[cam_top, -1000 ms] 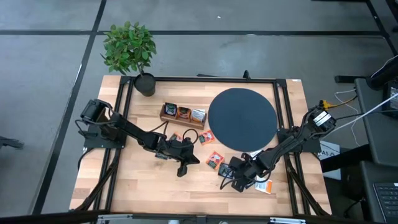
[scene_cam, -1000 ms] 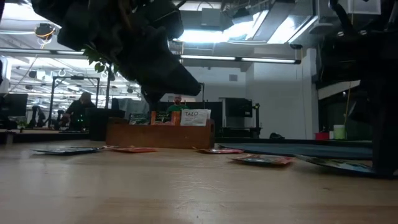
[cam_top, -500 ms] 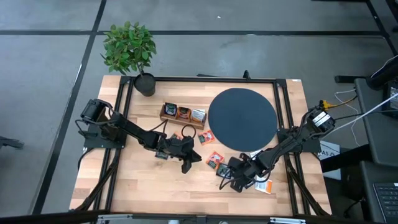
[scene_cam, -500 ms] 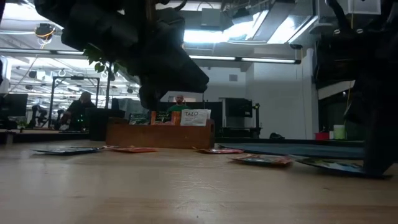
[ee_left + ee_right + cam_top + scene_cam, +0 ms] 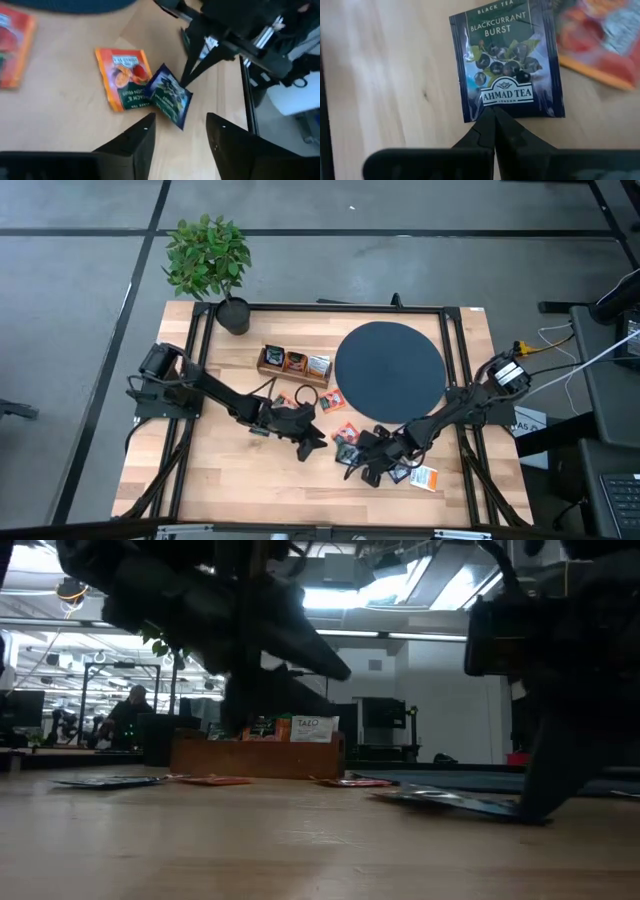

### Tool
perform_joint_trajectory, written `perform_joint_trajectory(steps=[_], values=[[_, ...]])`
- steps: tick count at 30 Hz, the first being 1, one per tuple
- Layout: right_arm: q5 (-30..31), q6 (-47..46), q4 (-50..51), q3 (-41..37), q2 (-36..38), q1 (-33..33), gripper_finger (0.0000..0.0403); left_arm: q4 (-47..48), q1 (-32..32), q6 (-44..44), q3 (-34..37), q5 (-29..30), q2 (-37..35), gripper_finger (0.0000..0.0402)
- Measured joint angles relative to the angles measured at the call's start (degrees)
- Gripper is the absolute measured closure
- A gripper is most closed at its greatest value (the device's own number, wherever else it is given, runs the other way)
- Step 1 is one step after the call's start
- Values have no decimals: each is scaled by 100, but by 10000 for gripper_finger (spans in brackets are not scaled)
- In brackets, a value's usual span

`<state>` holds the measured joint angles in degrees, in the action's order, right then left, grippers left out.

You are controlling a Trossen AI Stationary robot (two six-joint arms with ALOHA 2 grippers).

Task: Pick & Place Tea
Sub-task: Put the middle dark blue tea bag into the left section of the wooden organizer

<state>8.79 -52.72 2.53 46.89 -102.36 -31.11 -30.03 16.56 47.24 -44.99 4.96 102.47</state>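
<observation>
Pinching the dark blackcurrant sachet (image 5: 509, 65) at its edge, right tool (image 5: 490, 125) clamped; left tool (image 5: 180, 135) apart.

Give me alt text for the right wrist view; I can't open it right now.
The right gripper, its fingers shut, pinches the near edge of a dark blue Blackcurrant Burst sachet lying on the wooden table. An orange-red sachet lies just beside it, blurred.
</observation>
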Motion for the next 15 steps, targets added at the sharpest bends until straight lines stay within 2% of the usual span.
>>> perform_joint_trajectory(steps=[6, 11, 15], values=[[57, 225, -284, -17, -16, 110, 401, 19, -22, 17, -476, -473, 583, 217], [84, 229, -301, -17, -16, 146, 401, 36, -56, 26, -695, -535, 905, 217], [126, 235, -335, -21, -16, 165, 401, 23, -107, 370, -757, -694, 1095, 217]])
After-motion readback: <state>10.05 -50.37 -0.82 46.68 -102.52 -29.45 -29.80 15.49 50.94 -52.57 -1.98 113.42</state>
